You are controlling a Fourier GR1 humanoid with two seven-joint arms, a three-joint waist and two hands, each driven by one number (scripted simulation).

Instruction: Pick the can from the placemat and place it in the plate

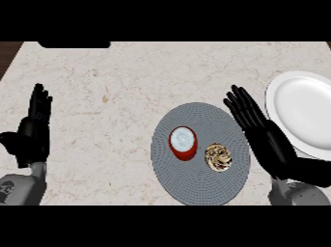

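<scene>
You are looking down at a pale marbled table [111, 87], and everything below is placed against the round grey placemat [200, 181] lying toward its near right part. The white plate [310, 113] is sitting just off the placemat's far right side, bare, with nothing in it yet.

Your right hand [264, 132] is hovering along the placemat's right edge, between the mat and the plate, with its fingers straight and spread; it is holding nothing. Your left hand [34, 128] is resting well to the left of the placemat, near the table's left edge, fingers up and straight, also holding nothing.

The can [184, 143] is standing upright on the placemat, a little left of its middle, red-sided with a pale top facing you. A small speckled brown thing [220, 157], perhaps a pastry, is lying on the placemat just right of the can, and I cannot tell whether the two are touching.

By the look of it, you are standing at the very start: the pick is not yet made, and the can is not yet off the mat. The next move seems to call for bringing the right hand leftward across the placemat and down beside the can, passing over or around the speckled thing so as not to knock it, then curling the fingers round the can's side before lifting toward the plate.
</scene>
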